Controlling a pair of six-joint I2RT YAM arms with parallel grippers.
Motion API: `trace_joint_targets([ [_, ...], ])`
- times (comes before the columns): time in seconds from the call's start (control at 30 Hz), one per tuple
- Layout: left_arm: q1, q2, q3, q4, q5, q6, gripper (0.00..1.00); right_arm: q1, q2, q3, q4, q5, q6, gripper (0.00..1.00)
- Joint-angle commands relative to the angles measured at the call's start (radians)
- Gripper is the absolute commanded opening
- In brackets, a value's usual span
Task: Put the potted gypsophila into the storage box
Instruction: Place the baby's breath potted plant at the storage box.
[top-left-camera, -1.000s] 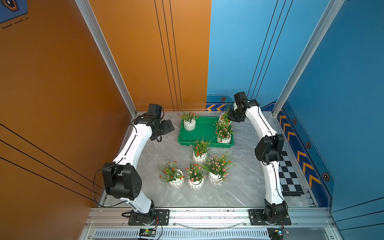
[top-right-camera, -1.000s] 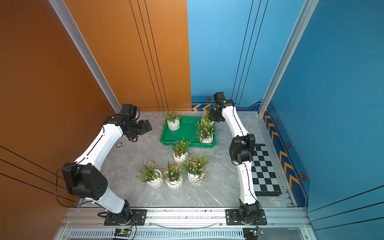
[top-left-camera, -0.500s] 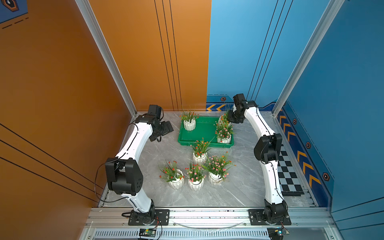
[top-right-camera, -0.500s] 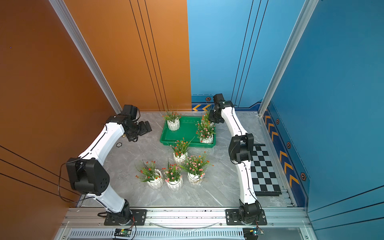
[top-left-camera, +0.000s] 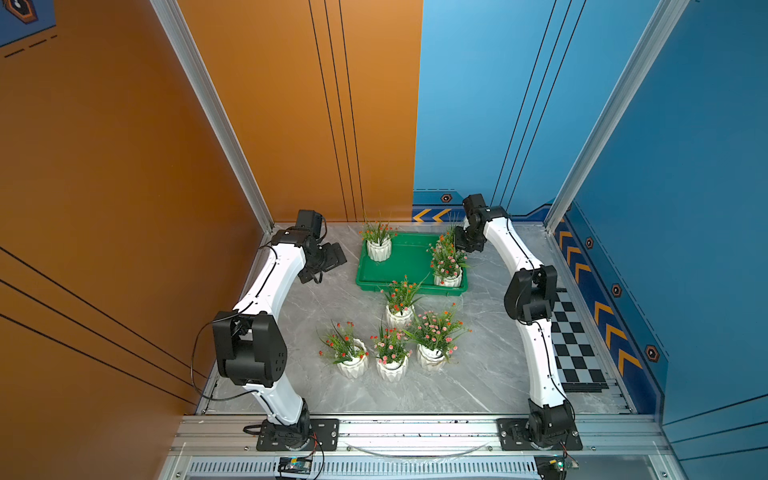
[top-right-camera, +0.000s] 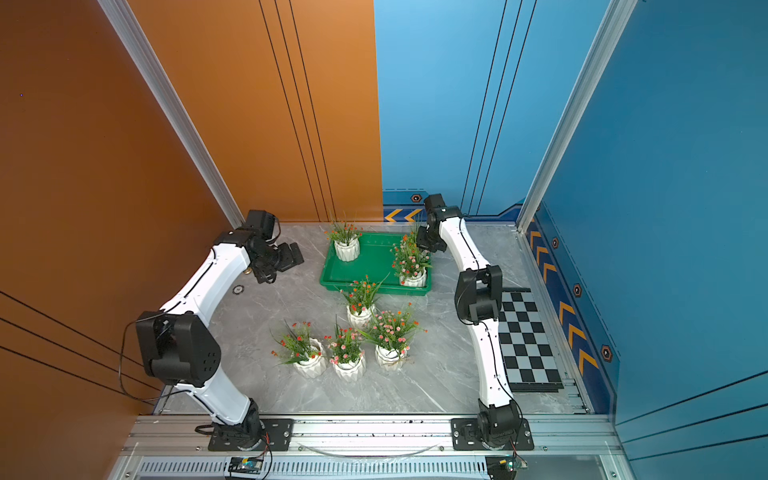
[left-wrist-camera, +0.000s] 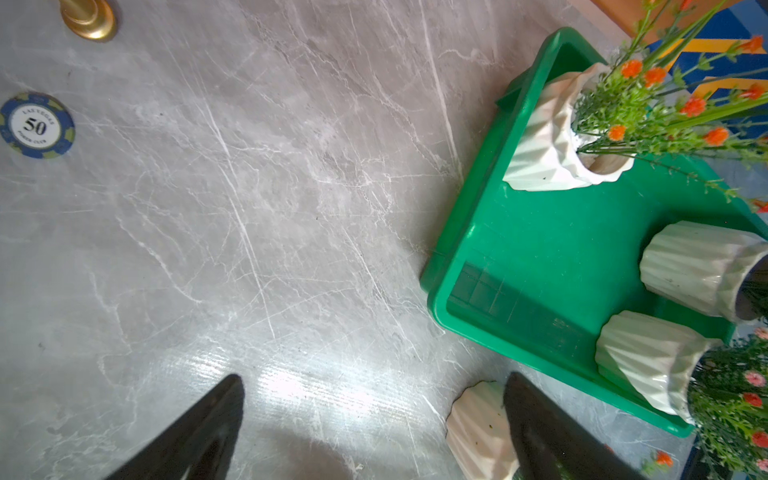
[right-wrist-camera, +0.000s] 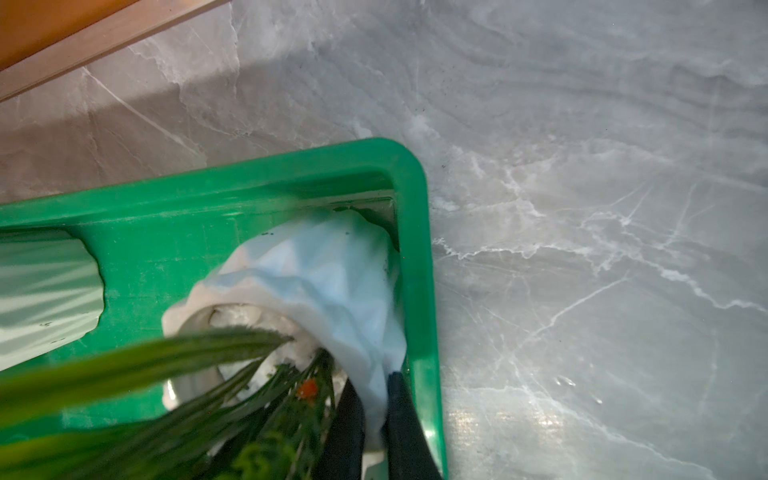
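- Grey marble-patterned counter (top-left-camera: 478, 374), white-veined and glossy under the lights.
- Black-and-grey checkered board (top-left-camera: 575, 345), lying flat along the counter's right edge, beside the blue wall (top-left-camera: 685, 208).
- Blue poker chip (left-wrist-camera: 37, 125) marked 50, flat on the counter near the orange wall (top-left-camera: 124, 166).
- Brass-coloured round knob (left-wrist-camera: 88, 18), near the chip but apart from it.
- Yellow chevrons (top-left-camera: 606, 320) along the foot of the blue wall.
- Aluminium rail (top-left-camera: 415, 432) across the counter's front edge.
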Motion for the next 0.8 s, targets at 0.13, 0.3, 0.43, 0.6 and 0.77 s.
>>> trace_joint_targets([
  [0.13, 0.009, 0.003, 0.021, -0.005, 0.014, 0.019, 0.98, 0.006, -0.009, 0.038, 0.041, 0.009, 0.015, 0.12],
  [0.3, 0.011, -0.014, 0.014, -0.005, 0.013, 0.019, 0.98, 0.003, -0.026, 0.038, 0.043, 0.016, 0.015, 0.26],
  [0.43, 0.015, -0.033, 0.001, -0.005, 0.012, 0.018, 0.98, 0.0, -0.049, 0.038, 0.049, 0.021, 0.009, 0.32],
  [0.6, 0.022, -0.074, -0.024, -0.005, 0.008, 0.013, 0.98, -0.005, -0.095, 0.035, 0.048, 0.032, 0.002, 0.35],
  [0.77, 0.035, -0.131, -0.061, -0.007, 0.003, 0.012, 0.98, -0.017, -0.162, 0.003, 0.049, 0.045, -0.013, 0.37],
])
